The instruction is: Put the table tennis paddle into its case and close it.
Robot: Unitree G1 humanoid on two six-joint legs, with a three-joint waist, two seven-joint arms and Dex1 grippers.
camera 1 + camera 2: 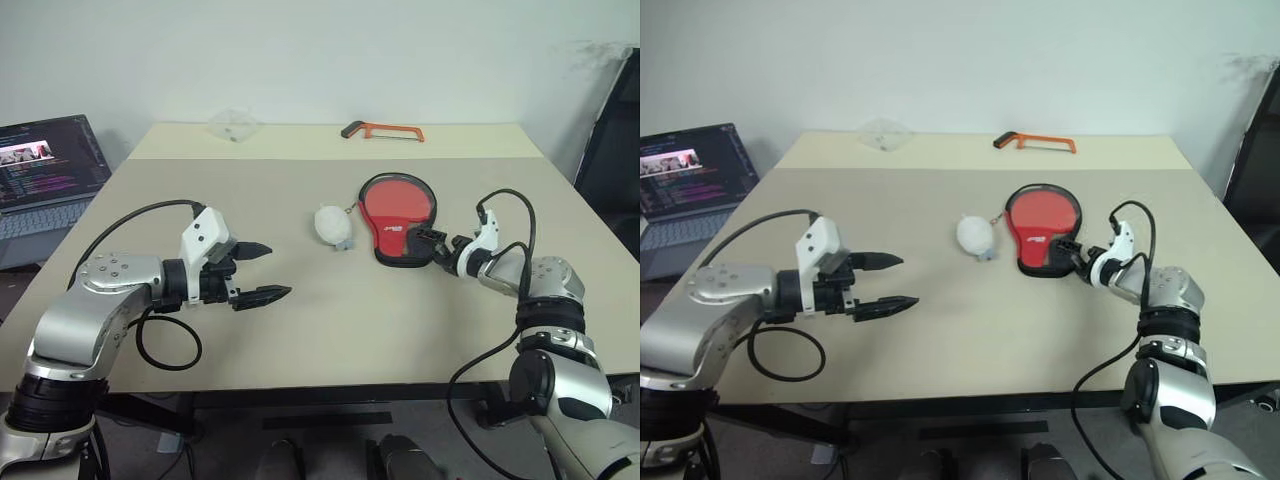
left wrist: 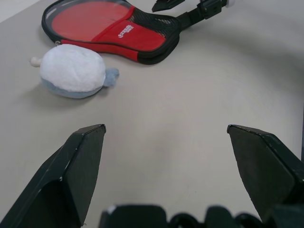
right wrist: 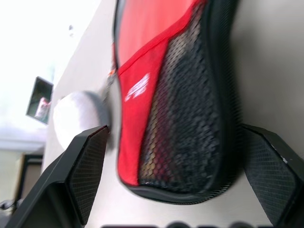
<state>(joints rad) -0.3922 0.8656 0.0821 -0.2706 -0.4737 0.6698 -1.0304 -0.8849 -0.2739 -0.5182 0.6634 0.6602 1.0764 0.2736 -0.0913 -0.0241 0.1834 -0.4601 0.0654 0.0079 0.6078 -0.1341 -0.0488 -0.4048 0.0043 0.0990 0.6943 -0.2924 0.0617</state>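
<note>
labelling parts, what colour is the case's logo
White, on the case's red front; clearest in the left wrist view.

The case (image 1: 398, 222) is showing smooth red fabric and coarse black mesh, its fuzzy ball (image 1: 331, 226) lying at nine o'clock on the matt table (image 1: 330, 320).

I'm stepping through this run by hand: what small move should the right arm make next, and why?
Probably ease the right gripper forward and close on the case. Its fingers are open and already straddle the case's narrow end, while the left gripper hangs open well away.
</note>
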